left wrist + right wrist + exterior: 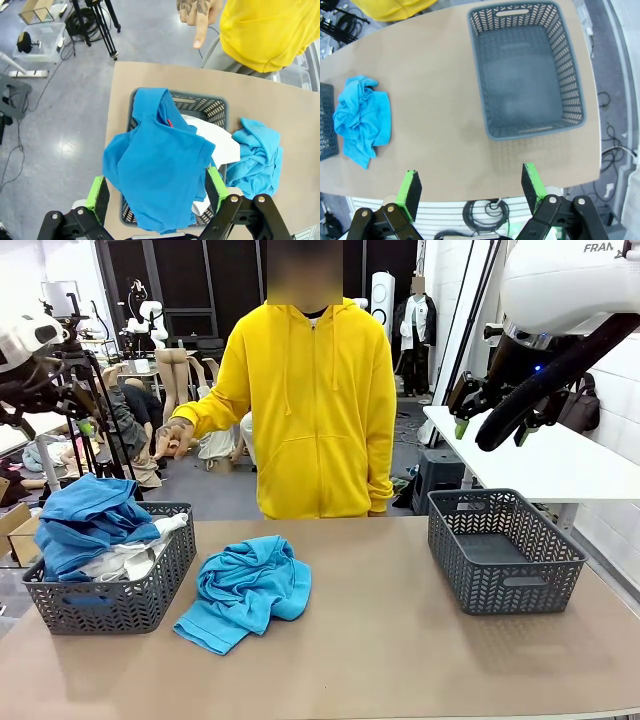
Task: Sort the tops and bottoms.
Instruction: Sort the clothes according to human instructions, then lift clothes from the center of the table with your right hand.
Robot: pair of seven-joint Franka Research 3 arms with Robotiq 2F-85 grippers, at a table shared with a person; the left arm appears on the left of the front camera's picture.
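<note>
A royal blue garment (88, 520) lies heaped on a white one (135, 558) in the left grey mesh basket (120, 605). On the table beside that basket, a turquoise garment (245, 590) sits crumpled. My left gripper (156, 192) hangs open high above the blue garment (160, 160), with nothing between its green pads (97, 197). In the same view the white garment (217, 142) and the turquoise one (255, 155) show to the right. My right gripper (490, 430) is raised at the upper right, open and empty. It (472, 187) looks down on the empty grey mesh basket.
An empty grey mesh basket (505, 585) stands at the table's right (527, 125). A person in a yellow hoodie (315, 410) stands at the far edge, one hand (200, 15) pointing a finger down near the left basket. Tripods and boxes stand on the floor to the left.
</note>
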